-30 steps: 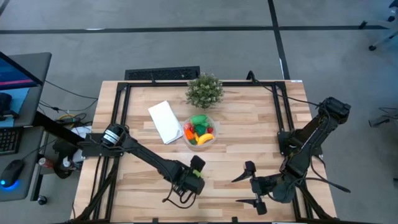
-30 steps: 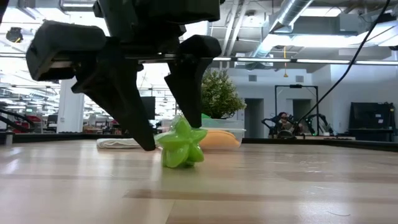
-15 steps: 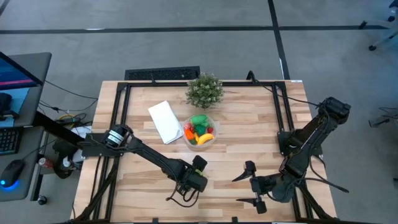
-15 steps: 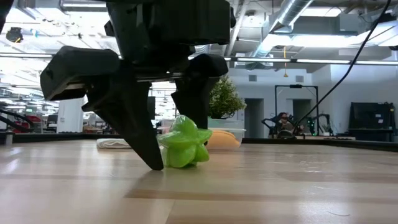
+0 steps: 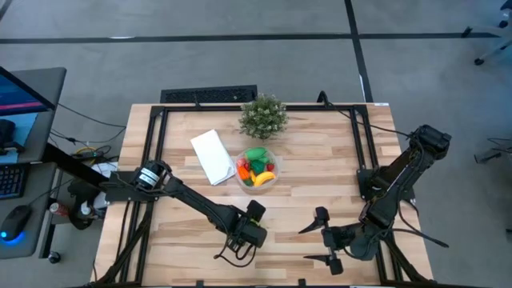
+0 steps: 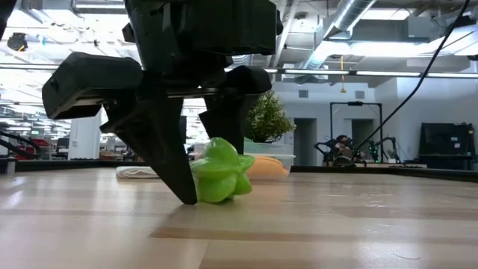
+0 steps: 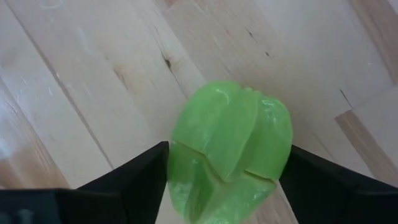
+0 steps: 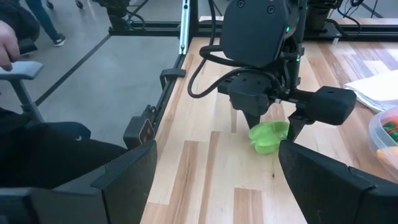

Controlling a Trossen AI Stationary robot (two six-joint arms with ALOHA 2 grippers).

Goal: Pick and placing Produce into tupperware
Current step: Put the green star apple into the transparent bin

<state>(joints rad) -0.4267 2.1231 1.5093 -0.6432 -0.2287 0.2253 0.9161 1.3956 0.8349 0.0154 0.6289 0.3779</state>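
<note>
We judge the green ridged toy fruit (image 6: 219,171) on the tabletop (image 6: 336,224) light, stiff and slick, best pinched across its ribs, and our left end effector (image 6: 203,168) brackets it with fingers open, while the right end effector (image 5: 322,238) waits open nearby.

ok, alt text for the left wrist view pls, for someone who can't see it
A ridged green toy fruit lies on the light wooden table, sitting between the two dark fingers of the left claw. One finger stands on each side of it, close against it.
</note>
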